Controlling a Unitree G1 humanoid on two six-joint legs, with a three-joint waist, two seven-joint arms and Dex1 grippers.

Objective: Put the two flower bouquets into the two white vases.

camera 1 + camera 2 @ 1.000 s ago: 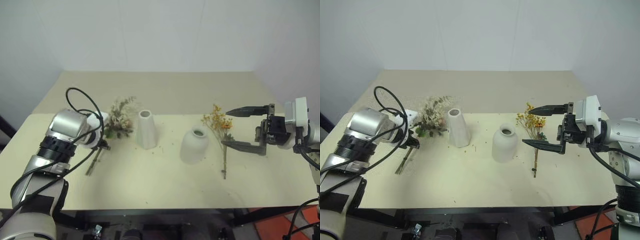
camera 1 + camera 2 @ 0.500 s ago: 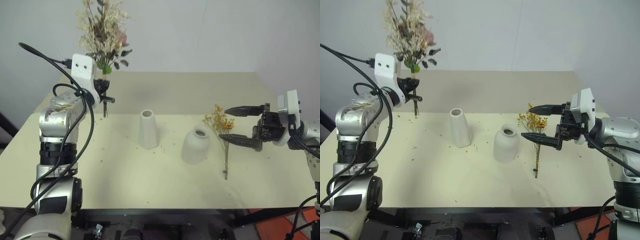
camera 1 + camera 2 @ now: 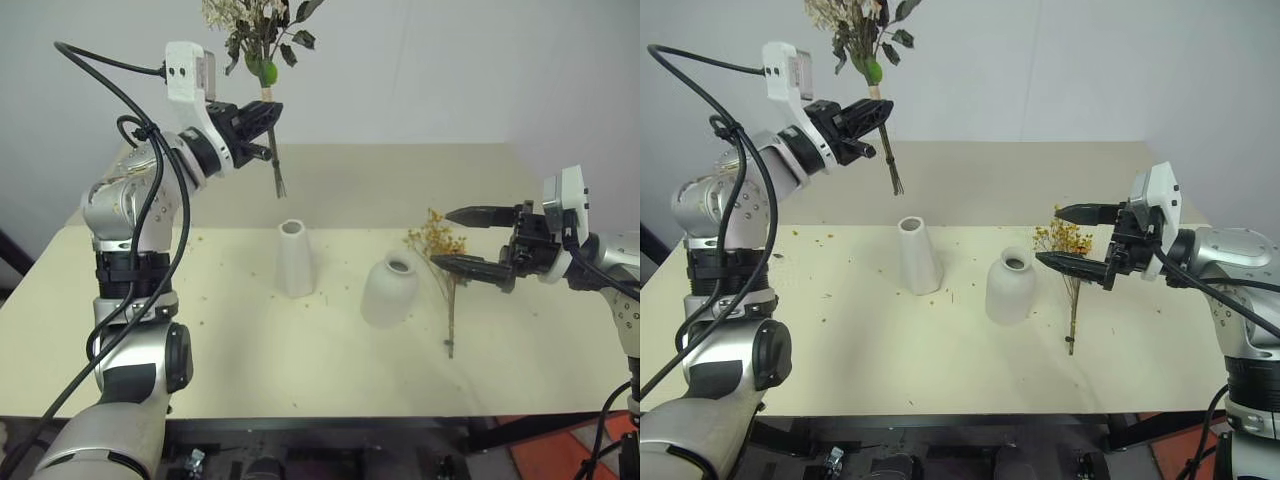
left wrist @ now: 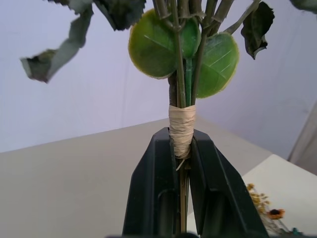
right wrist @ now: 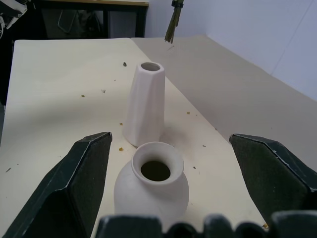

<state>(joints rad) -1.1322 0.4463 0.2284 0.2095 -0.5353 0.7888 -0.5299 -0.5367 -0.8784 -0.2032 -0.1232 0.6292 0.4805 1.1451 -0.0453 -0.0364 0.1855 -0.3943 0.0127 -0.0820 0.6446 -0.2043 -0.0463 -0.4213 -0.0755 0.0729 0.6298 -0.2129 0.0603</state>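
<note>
Your mixed bunch (image 3: 258,40) is up in the air, upright, its stems hanging above and just behind the tall vase (image 3: 294,259) — nothing of it touches the desk (image 3: 300,350). The left gripper (image 3: 268,111) has its fingers (image 4: 153,188) pressed together on the stems, right at the tan wrap below the round green leaves.

The tall vase stands upright near the middle of the desk, somewhat toward the left edge. The squat vase (image 3: 389,290) stands beside it, nearer the right edge and a little closer to the front edge, the two apart.

The yellow-orange bunch (image 3: 442,262) lies flat just right of the squat vase — flower heads toward the back edge, stem ends toward the front.

Your right gripper (image 3: 472,240) hovers over that bunch with fingers spread wide, holding nothing, pointing toward the squat vase.
</note>
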